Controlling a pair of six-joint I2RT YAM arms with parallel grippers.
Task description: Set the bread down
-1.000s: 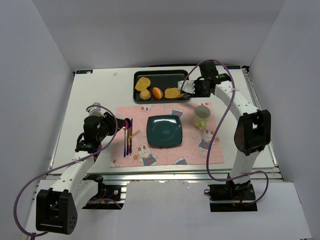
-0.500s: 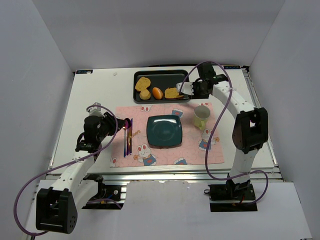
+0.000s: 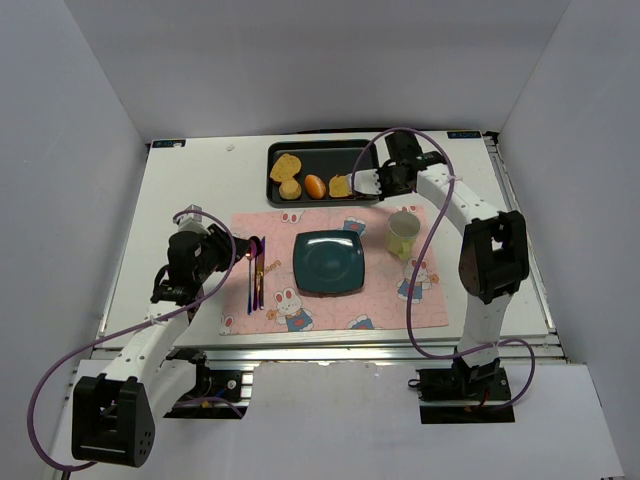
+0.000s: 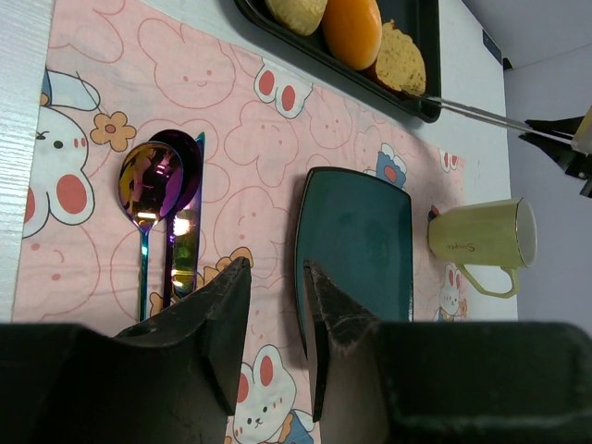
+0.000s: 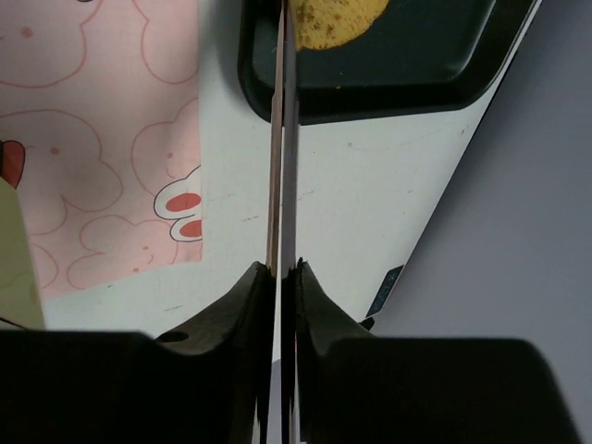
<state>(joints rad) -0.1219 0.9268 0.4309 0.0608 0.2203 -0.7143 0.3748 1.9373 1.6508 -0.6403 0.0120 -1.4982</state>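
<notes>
The bread [image 3: 341, 186], a golden-brown slice with a darker crust, lies at the right end of the black tray [image 3: 325, 158]. My right gripper [image 3: 385, 180] is shut on metal tongs [image 3: 362, 183] whose tips reach the slice. In the right wrist view the tongs' blades [image 5: 282, 139] run almost together from my right gripper [image 5: 285, 268] to the left edge of the bread [image 5: 333, 20]; whether they pinch it I cannot tell. My left gripper [image 4: 277, 268] hovers open over the pink placemat [image 3: 390, 300], with nothing between its fingers. The bread [image 4: 402, 60] also shows in the left wrist view.
An orange roll [image 3: 315, 186], a paler toast [image 3: 287, 166] and a small bun [image 3: 290, 189] share the tray. On the placemat are a dark teal plate [image 3: 329, 262], a yellow-green mug [image 3: 402, 233] and iridescent cutlery [image 3: 256, 272]. White walls enclose the table.
The right arm has moved slightly left, keeping the tongs at the bread, and the tongs' blades have squeezed closer together. The left arm has stayed still.
</notes>
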